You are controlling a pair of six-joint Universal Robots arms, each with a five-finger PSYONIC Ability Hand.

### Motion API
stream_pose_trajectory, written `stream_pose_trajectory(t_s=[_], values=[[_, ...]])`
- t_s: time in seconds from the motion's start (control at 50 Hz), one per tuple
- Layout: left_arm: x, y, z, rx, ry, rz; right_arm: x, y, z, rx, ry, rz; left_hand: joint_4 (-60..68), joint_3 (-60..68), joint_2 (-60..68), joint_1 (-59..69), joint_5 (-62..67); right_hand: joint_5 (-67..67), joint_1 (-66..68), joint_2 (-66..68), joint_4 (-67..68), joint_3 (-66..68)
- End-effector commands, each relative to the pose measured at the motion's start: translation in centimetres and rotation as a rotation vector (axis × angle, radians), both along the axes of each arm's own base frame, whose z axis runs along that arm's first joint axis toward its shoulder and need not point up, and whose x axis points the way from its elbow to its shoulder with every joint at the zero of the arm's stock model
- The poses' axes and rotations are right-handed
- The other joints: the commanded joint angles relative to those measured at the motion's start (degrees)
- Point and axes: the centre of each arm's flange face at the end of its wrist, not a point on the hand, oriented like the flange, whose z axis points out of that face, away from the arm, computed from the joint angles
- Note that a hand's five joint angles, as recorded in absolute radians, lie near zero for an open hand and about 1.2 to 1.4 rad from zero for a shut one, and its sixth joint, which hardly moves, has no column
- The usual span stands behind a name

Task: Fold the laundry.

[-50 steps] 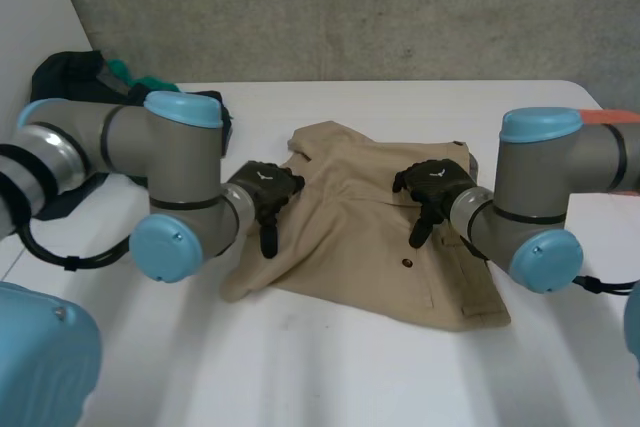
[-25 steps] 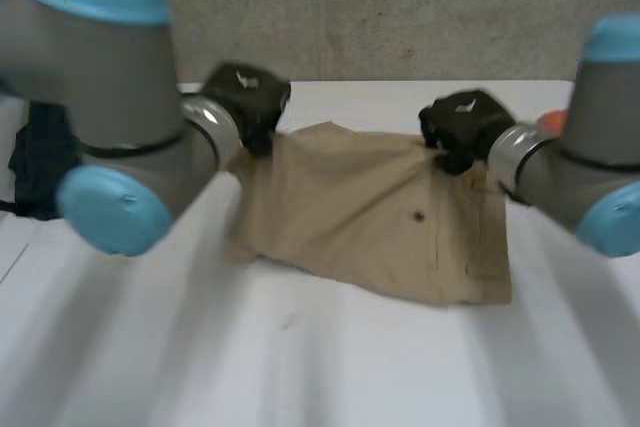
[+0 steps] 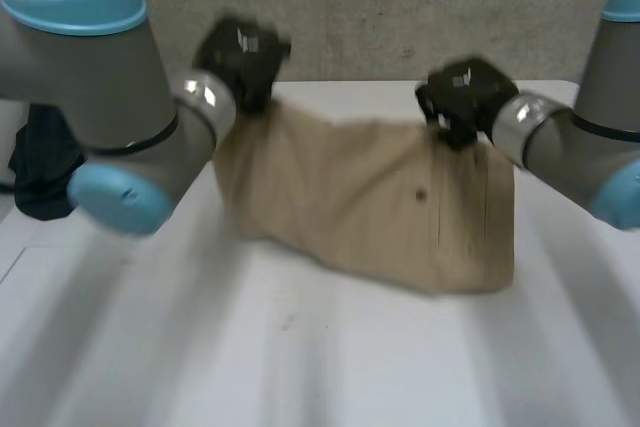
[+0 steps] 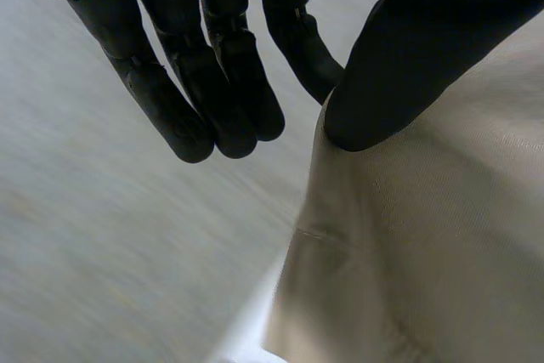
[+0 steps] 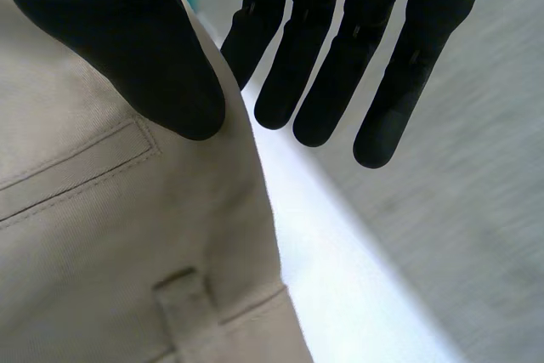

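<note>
1. Noting a dark bundle [image 3: 40, 172] lying at the far left of the white table [image 3: 300, 367], well apart from the tan garment [image 3: 370, 197].
2. Seeing the left arm [image 3: 100, 77] reaching in from the left, with the left hand [image 3: 240, 52] raised over the table's far side, in front of the grey wall [image 3: 400, 7].
3. Reading the left wrist view: grasping the garment at its upper left corner. Pressing the thumb [image 4: 408, 65] onto the near face of the cloth. Running the fingers [image 4: 212, 99] straight behind the cloth's edge, the nearest one meeting the thumb tip there.
4. Recording the garment as hanging spread between the two hands, upper edge stretched from hand to hand, lower edge reaching down to the table near its middle. Noting a dark button [image 3: 421, 194] right of centre.
5. Seeing the right hand [image 3: 462, 97] gripping the upper edge, just inside the right corner.
6. Reading the right wrist view: again grasping the cloth. Pressing the thumb [image 5: 127, 48] onto the fabric just beside a welt pocket [image 5: 76, 167], with a belt loop [image 5: 183, 295] farther along the edge. Extending the fingers [image 5: 340, 65] straight behind that edge.
7. Seeing the right arm [image 3: 590, 147] coming in from the right.
</note>
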Motion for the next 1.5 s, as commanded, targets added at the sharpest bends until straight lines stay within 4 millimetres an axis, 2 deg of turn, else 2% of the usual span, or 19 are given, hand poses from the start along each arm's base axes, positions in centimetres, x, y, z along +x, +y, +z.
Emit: stream_pose_trajectory(t_s=[0.02,0.1,0.14,0.22,0.36,0.38,0.44,0.52,0.6,0.68,0.76,0.8,0.86,0.9,1.04,1.12,1.26,1.46,1.5], values=[[-0.3,-2.7,11.7,-0.456,0.507,0.002,2.0,-2.6,9.7,-0.460,-0.337,-0.067,11.58,12.01,11.46,14.02,12.59,12.44,15.48,12.62,11.33,11.89],[0.5,-1.9,14.2,-0.452,0.667,-0.036,2.2,-0.8,14.7,-0.636,-0.498,-0.016,11.58,12.01,11.46,14.02,12.59,12.44,15.48,12.62,11.33,11.89],[0.5,-1.5,14.1,-0.425,0.665,-0.042,2.2,-0.3,15.2,-0.655,-0.516,-0.008,11.58,12.01,11.46,14.02,12.59,12.44,15.48,12.62,11.33,11.89],[1.1,-0.9,13.6,-0.377,0.612,-0.015,1.7,0.1,14.2,-0.610,-0.482,-0.012,11.58,12.01,11.46,14.02,12.59,12.44,15.48,12.62,11.33,11.89],[3.3,-0.8,6.0,-0.108,0.416,0.098,2.0,2.0,6.4,-0.353,-0.281,0.042,11.58,12.01,11.46,14.02,12.59,12.44,15.48,12.62,11.33,11.89],[3.6,-0.2,3.7,-0.039,0.365,0.104,1.9,2.8,4.3,-0.290,-0.228,0.055,11.58,12.01,11.46,14.02,12.59,12.44,15.48,12.62,11.33,11.89],[3.9,1.1,0.3,0.054,0.285,0.089,1.4,3.9,0.9,-0.194,-0.146,0.062,11.58,12.01,11.46,14.02,12.59,12.44,15.48,12.62,11.33,11.89],[4.3,4.1,-6.4,0.208,0.096,0.036,0.4,6.5,-6.0,-0.008,0.003,0.065,11.58,12.01,11.46,14.02,12.59,12.44,15.48,12.62,11.33,11.89],[4.8,6.1,-11.0,0.312,-0.039,0.011,-0.1,8.0,-10.0,0.080,0.088,0.080,11.58,12.01,11.46,14.02,12.59,12.44,15.48,12.62,11.33,11.89],[5.1,6.5,-13.0,0.368,-0.099,0.025,0.1,8.6,-12.1,0.108,0.130,0.099,11.58,12.01,11.46,14.02,12.59,12.44,15.48,12.62,11.33,11.89],[5.7,6.2,-13.4,0.398,-0.120,0.069,0.2,8.6,-12.1,0.111,0.117,0.090,11.58,12.01,11.46,14.02,12.59,12.44,15.48,12.62,11.33,11.89],[5.9,6.0,-13.0,0.400,-0.123,0.090,0.1,8.6,-11.3,0.110,0.083,0.076,-14.83,-14.40,-14.95,-12.40,-13.83,-15.73,-12.69,-15.55,-16.83,-16.28],[6.1,6.3,-12.5,0.399,-0.131,0.101,-0.4,8.5,-9.7,0.109,0.029,0.033,-52.49,-52.06,-52.62,-50.06,-51.49,-42.50,-39.45,-42.32,-43.60,-43.05],[6.2,6.6,-12.1,0.395,-0.134,0.107,-0.9,8.3,-8.9,0.109,0.000,0.002,-58.42,-57.99,-58.54,-55.98,-57.41,-49.28,-46.24,-49.11,-50.39,-49.83],[7.4,7.3,-11.2,0.397,-0.135,0.182,-3.4,7.8,-6.7,0.238,-0.139,-0.115,-58.42,-57.99,-58.54,-55.98,-57.41,-56.21,-53.17,-56.04,-57.32,-56.77],[8.4,7.8,-11.3,0.426,-0.142,0.218,-4.5,7.9,-7.3,0.339,-0.126,-0.147,-58.42,-57.99,-58.54,-55.98,-57.41,-55.04,-52.00,-54.86,-56.15,-55.59],[8.8,9.3,-12.9,0.506,-0.195,0.194,-5.4,7.8,-10.3,0.416,0.010,-0.142,-58.42,-57.99,-58.54,-55.98,-57.41,-50.50,-47.46,-50.33,-51.61,-51.05],[7.7,5.8,-16.7,0.470,-0.212,0.189,-3.9,5.5,-12.9,0.310,-0.012,-0.098,-58.06,-57.63,-58.18,-55.63,-57.06,-33.52,-30.48,-33.35,-34.63,-34.07],[7.1,5.1,-17.2,0.448,-0.210,0.169,-3.6,5.2,-13.3,0.283,-0.016,-0.089,-48.52,-48.09,-48.64,-46.08,-47.51,-25.66,-22.61,-25.48,-26.76,-26.21]])
